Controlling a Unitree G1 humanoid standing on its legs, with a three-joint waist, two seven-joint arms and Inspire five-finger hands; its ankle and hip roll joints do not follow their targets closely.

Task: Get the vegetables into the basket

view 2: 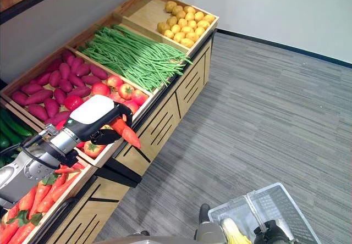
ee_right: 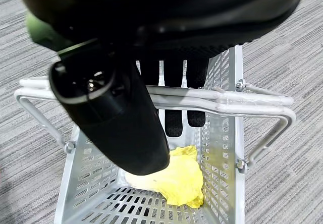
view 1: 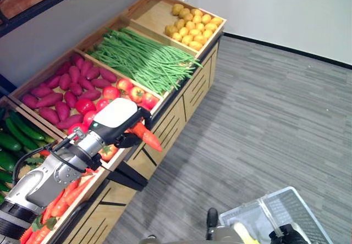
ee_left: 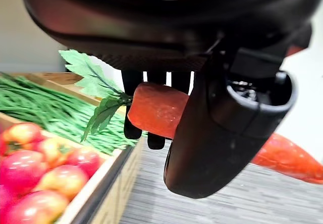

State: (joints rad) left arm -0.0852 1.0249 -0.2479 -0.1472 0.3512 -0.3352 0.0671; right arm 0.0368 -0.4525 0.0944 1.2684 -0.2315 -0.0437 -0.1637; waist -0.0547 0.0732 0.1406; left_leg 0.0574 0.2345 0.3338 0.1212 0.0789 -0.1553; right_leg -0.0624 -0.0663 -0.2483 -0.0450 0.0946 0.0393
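A: Where is the left hand (view 1: 118,124)?

B: It is out over the near edge of the wooden produce stand (view 1: 181,98), above the gap between the tomatoes and the floor. Its fingers (ee_left: 156,133) and thumb are curled round a carrot (view 1: 146,136), holding it clear of the stand. The carrot's pointed end slants down and to the right, past the stand's edge, and its green leaves (ee_left: 93,90) show at the thick end in the left wrist view.

A: And the basket?

B: The light grey plastic basket (view 1: 300,214) is at the near right, above the grey carpet (view 1: 264,117) and well apart from the stand. The right hand (ee_right: 174,82) has its fingers hooked over the basket's handles (ee_right: 242,100), gripping them. Inside the basket lies a yellow item (ee_right: 176,181); I cannot tell what vegetable it is.

A: What is on the stand?

B: From far to near: yellow potatoes (view 1: 192,24) in the far compartment, then a heap of green beans (view 1: 143,60), then purple sweet potatoes (view 1: 63,93) with tomatoes (view 1: 129,90) beside them toward the stand's edge. To the left are cucumbers (view 1: 14,137), and in the nearest compartment lie more carrots (view 2: 33,203) under the left arm.

A: So the held carrot is nowhere near the basket?

B: Correct, it is by the stand, well apart from the basket.
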